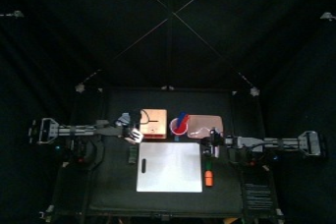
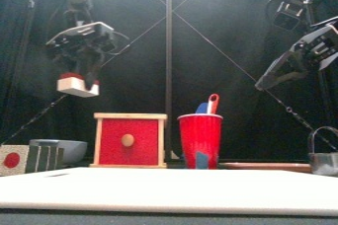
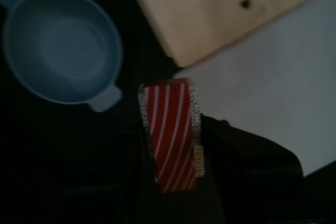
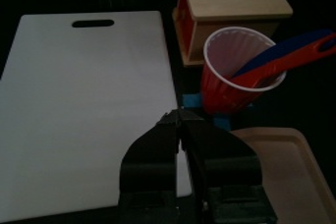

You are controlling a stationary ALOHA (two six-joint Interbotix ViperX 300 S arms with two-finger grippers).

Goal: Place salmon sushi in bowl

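The left gripper (image 2: 78, 79) hung high above the table's left side, its jaws clamped on the salmon sushi (image 3: 172, 135), an orange-and-white striped piece. To the upper left of it in the left wrist view sat the bowl (image 3: 59, 46), showing a pale blue inside. The right gripper (image 4: 179, 122) hovered over the white cutting board (image 4: 85, 110), jaws pressed together on nothing. No lettering could be read anywhere.

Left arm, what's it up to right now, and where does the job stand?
The left gripper is shut on the orange-and-white striped salmon sushi piece, held up in the air above the table. In its wrist view the small round bowl with the pale rim lies just ahead, empty, so the sushi is not yet in. The right gripper is shut and empty over the white cutting board.
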